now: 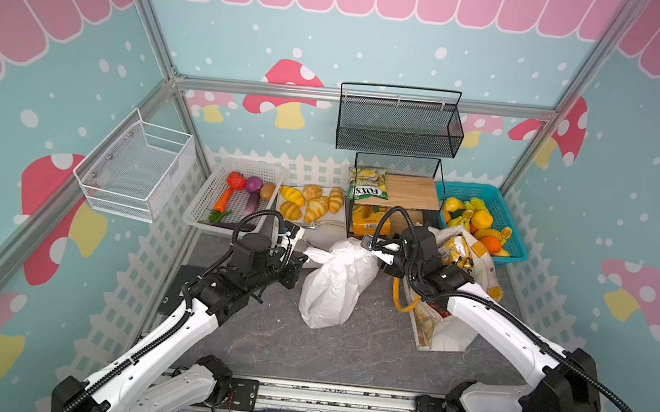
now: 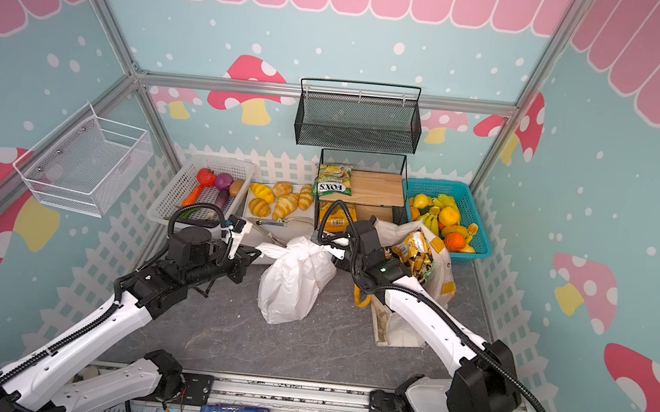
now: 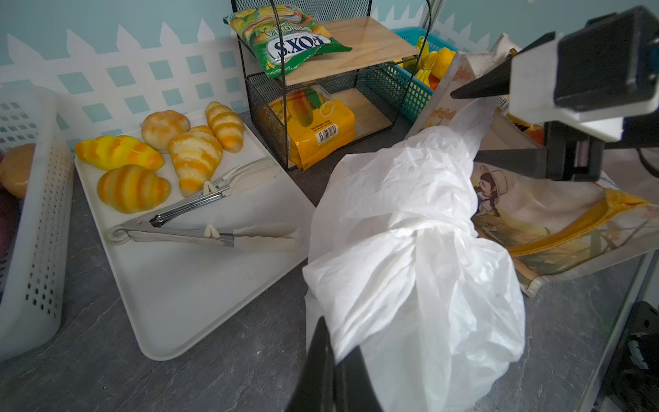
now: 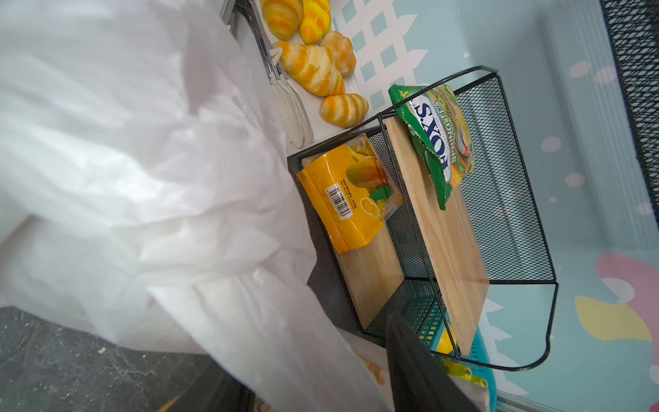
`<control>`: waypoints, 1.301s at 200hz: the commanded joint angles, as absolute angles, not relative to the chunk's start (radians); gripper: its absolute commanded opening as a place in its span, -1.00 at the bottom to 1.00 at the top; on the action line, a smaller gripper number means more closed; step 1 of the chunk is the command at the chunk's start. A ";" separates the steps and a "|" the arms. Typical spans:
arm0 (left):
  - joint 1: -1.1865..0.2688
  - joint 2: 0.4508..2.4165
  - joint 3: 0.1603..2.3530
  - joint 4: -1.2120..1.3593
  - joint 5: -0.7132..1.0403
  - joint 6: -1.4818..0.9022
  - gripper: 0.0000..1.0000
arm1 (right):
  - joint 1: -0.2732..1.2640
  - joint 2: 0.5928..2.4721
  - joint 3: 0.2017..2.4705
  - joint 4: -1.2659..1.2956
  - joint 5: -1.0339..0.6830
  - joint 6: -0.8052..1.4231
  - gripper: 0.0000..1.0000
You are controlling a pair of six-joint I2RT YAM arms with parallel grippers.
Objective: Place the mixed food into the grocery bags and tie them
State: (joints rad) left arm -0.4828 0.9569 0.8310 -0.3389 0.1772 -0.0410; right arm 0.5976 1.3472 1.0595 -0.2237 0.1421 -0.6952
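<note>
The white plastic grocery bag (image 1: 336, 287) (image 2: 295, 283) lies mid-table, its neck gathered into a twisted knot (image 3: 428, 228). My left gripper (image 1: 302, 256) (image 3: 330, 342) is shut on one handle end of it. My right gripper (image 1: 374, 250) (image 3: 470, 125) (image 4: 303, 364) stands at the other end, jaws apart, with the thin plastic (image 4: 142, 178) running between them. The off-white tote (image 1: 452, 337) (image 3: 535, 214) with yellow handles stands under the right arm, black-and-yellow snack packets (image 1: 457, 251) (image 2: 415, 251) showing in its mouth. An orange carrot (image 1: 223, 200) and purple onion (image 1: 254, 184) lie in the white basket (image 1: 203, 206).
A white tray (image 3: 199, 285) with bread rolls and tongs (image 3: 199, 228) lies behind the left gripper. The black wire shelf (image 1: 397, 168) holds the FOX'S packet (image 1: 366, 185) and a yellow packet (image 3: 321, 135). A teal fruit basket (image 1: 507, 217) stands at back right. Mesh baskets hang on the walls.
</note>
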 commanded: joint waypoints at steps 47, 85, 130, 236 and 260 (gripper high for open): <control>-0.444 0.922 0.858 -0.429 0.134 0.011 -1.00 | 0.601 1.327 1.031 -0.290 0.255 -0.566 -0.95; -0.304 0.907 0.833 -0.606 0.060 0.065 -1.00 | 0.575 1.255 0.933 -0.342 0.279 -0.379 -1.00; -0.249 0.918 0.806 -0.572 0.257 0.056 -1.00 | 0.581 1.252 0.960 -0.332 0.146 -0.346 -0.83; -0.247 0.839 0.788 -0.429 0.249 -0.019 0.31 | 0.695 1.469 1.286 -0.336 -0.442 -0.582 0.99; -0.246 0.824 0.777 -0.423 0.243 -0.017 0.35 | 0.695 1.594 1.378 -0.390 -0.521 -0.615 0.99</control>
State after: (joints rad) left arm -0.2543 0.8391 0.7975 -0.4484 0.2699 -0.0120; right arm 0.6891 1.4925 1.3056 -0.3027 -0.3817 -0.5358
